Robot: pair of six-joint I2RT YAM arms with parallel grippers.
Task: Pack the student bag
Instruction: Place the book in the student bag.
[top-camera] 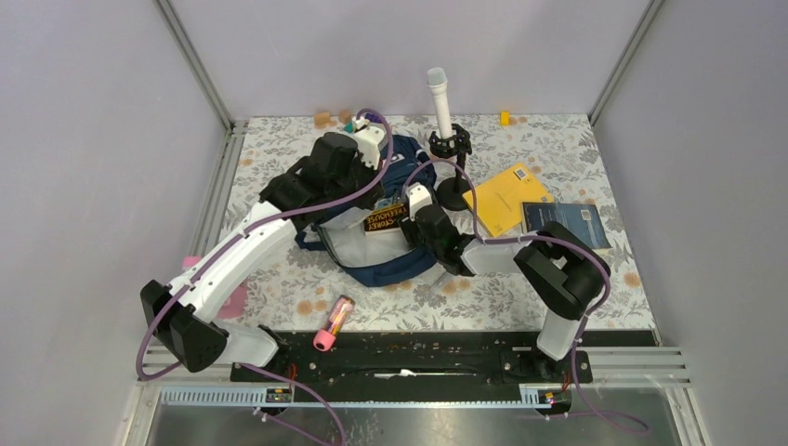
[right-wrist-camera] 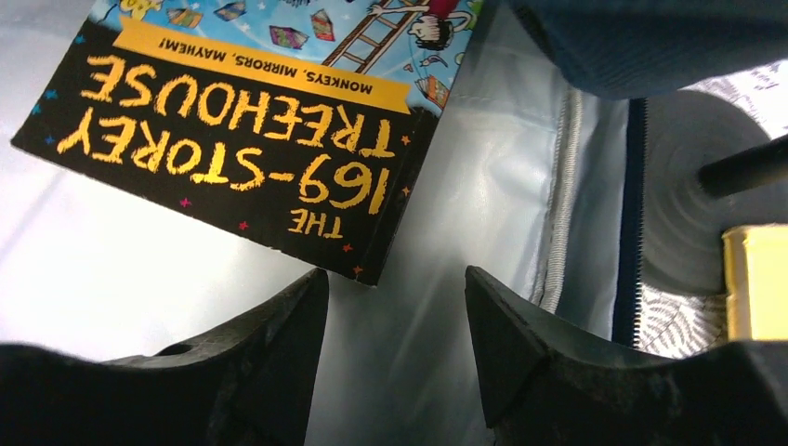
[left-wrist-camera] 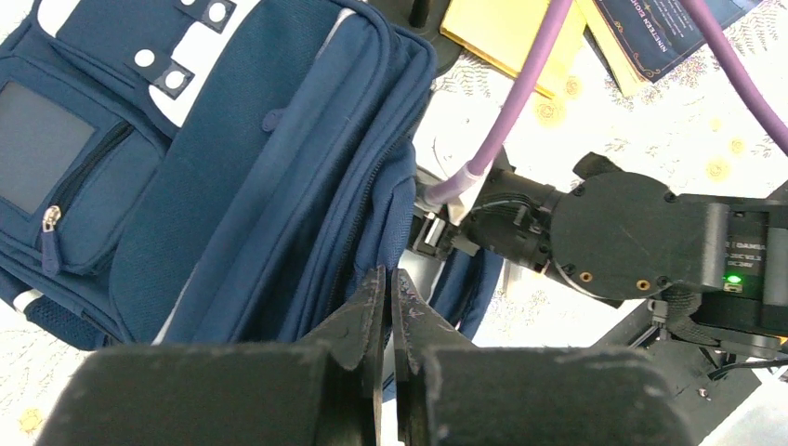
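Observation:
The student bag (top-camera: pixel 395 271) lies open in the middle of the table, navy outside (left-wrist-camera: pixel 232 167) with pale grey lining (right-wrist-camera: pixel 139 269). My left gripper (left-wrist-camera: pixel 388 271) is shut, and the blue edge of the bag's opening runs in between its fingertips. My right gripper (right-wrist-camera: pixel 395 279) is inside the bag over the lining, jaws apart with nothing between them. A black book with yellow lettering, "The 169-Storey Treehouse" (right-wrist-camera: pixel 251 139), rests on the lining just past the left finger (right-wrist-camera: pixel 279 344). From above, the same book (top-camera: pixel 383 219) shows in the bag's mouth.
A white microphone (top-camera: pixel 438 93) stands on a black stand (top-camera: pixel 454 192) to the right of the bag. A yellow book (top-camera: pixel 502 197) and a dark blue book (top-camera: pixel 567 221) lie to the right. A pink tube (top-camera: pixel 333 323) lies near the front edge. Small blocks (top-camera: pixel 322 119) sit at the back.

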